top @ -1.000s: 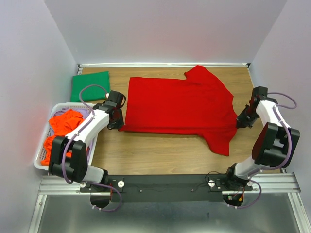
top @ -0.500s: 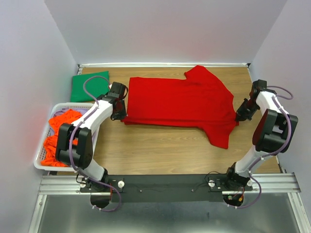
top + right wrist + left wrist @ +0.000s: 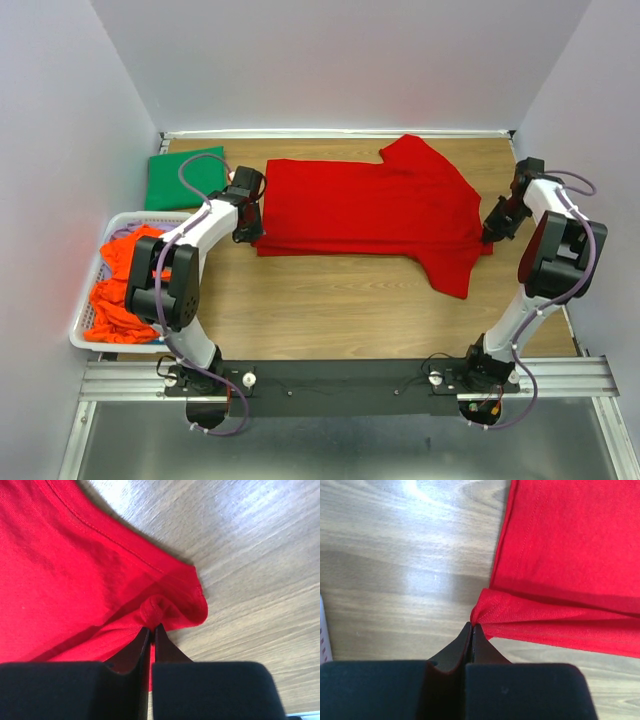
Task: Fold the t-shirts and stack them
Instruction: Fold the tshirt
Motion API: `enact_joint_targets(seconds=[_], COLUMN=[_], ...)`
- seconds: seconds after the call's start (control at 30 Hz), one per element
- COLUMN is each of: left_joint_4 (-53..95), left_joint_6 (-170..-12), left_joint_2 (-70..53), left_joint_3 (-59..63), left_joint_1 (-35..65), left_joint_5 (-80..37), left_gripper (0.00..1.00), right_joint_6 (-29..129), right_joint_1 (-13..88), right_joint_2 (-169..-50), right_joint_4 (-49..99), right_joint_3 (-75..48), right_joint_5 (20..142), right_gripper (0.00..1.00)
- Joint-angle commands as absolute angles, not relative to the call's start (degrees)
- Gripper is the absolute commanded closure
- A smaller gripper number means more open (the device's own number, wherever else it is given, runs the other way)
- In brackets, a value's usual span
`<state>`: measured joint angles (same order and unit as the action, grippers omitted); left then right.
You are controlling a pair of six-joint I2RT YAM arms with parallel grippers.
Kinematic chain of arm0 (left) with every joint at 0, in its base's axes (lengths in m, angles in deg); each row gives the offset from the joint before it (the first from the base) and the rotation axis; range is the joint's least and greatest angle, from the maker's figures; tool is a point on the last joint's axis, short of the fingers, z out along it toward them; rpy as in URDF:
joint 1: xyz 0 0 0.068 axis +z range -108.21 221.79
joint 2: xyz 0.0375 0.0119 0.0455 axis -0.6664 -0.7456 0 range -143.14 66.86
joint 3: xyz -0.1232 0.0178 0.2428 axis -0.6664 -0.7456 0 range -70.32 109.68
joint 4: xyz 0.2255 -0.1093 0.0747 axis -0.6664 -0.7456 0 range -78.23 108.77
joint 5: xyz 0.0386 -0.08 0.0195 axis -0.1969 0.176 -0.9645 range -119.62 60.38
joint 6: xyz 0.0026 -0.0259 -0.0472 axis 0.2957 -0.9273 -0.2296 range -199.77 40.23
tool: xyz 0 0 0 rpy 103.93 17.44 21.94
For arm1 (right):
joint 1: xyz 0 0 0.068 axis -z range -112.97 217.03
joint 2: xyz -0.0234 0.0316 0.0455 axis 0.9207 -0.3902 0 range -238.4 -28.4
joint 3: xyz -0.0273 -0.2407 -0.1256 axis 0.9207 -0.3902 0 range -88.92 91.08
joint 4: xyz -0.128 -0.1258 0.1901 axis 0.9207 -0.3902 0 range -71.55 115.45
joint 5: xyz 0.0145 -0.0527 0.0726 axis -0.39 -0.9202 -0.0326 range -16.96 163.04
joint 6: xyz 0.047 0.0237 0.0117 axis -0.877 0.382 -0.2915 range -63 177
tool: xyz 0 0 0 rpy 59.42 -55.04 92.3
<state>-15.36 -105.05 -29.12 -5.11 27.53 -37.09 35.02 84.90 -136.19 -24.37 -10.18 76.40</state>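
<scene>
Plainly, the red t-shirt [image 3: 370, 210] is spread on the table [image 3: 330, 310] w/ its long axis run left-to-right, hem at the left end and sleeves at the right. It is held at both ends of its near edge. The left gripper [image 3: 248, 222] is closed on the near hem corner; in the left wrist view the fingers [image 3: 470, 645] are seen pressed together w/ a pinch of red cloth at the tips. The right gripper [image 3: 490, 232] is likewise clamped on the cloth at the right end, where a small bunch is gathered at its fingertips [image 3: 142, 647] and a thin upper layer is seen doubled over the one beneath.

The move is judged to turn on one relation: the body of the shirt lies on the far side of both grippers, i.e. away from the arm bases, and the held edge runs parallel to the long axis. A lengthwise fold is therefore taken to be in hand, near its end, w/ the near edge already carried a little toward the far edge and now being laid down. Neither arm is nearer overall; each is set at its own end, so even travel is needed or the crease will be skewed. The near sleeve [image 3: 455, 275] is left trailing toward the bases and may need tucking.

A green t-shirt [image 3: 185, 178] is laid folded at the far left corner, and orange t-shirts [image 3: 120, 255] are heaped in the basket [image 3: 80, 338], so most of the task is judged undone.
</scene>
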Motion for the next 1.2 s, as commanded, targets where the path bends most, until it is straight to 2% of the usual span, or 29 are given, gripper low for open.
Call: enact_joint_targets(seconds=[0.0, 0.47, 0.67, 0.8, 0.83, 0.87, 0.9, 1.03, 1.17], left_joint_4=[-13.1, -10.0, -8.2, -8.0, -8.0, -8.3, -8.4, -8.4, -6.5], left_joint_6=[-104.3, -105.4, -105.6, -105.4, -105.4, -105.4, -105.4, -105.3, -105.5], left_joint_2=[-31.0, -33.9, -34.3, -33.3, -33.0, -32.0, -32.0, -27.9, -24.1], left_joint_3=[-3.7, -3.7, -3.3, -3.3, -3.4, -3.3, -3.3, -3.7, -5.1], left_joint_1=[28.3, 28.4, 28.4, 28.4, 28.4, 28.4, 28.4, 28.4, 28.3], left_joint_5=[-40.3, -40.3, -40.7, -40.7, -41.0, -41.0, -41.2, -42.4, -43.1], left_gripper=[1.00, 1.00, 1.00, 0.83, 0.77, 0.65, 0.60, 0.35, 0.20], right_joint_6=[35.7, 34.4, 34.1, 34.7, 34.8, 35.2, 35.2, 35.8, 35.6], right_joint_1=[85.0, 84.9, 84.7, 84.1, 83.6, 83.3, 82.9, 78.9, 74.2], right_joint_2=[-138.0, -140.8, -141.3, -140.0, -139.5, -138.9, -137.9, -132.4, -125.8], right_joint_4=[-23.8, -22.1, -20.4, -20.0, -20.1, -20.0, -20.0, -20.1, -20.1], right_joint_3=[-8.0, -5.8, -6.6, -6.4, -6.2, -6.0, -6.0, -7.6, -12.9], right_joint_5=[75.2, 75.3, 75.4, 74.8, 74.8, 74.8, 74.8, 71.8, 69.3], right_gripper=[0.90, 0.89, 0.86, 0.75, 0.74, 0.71, 0.71, 0.52, 0.44])
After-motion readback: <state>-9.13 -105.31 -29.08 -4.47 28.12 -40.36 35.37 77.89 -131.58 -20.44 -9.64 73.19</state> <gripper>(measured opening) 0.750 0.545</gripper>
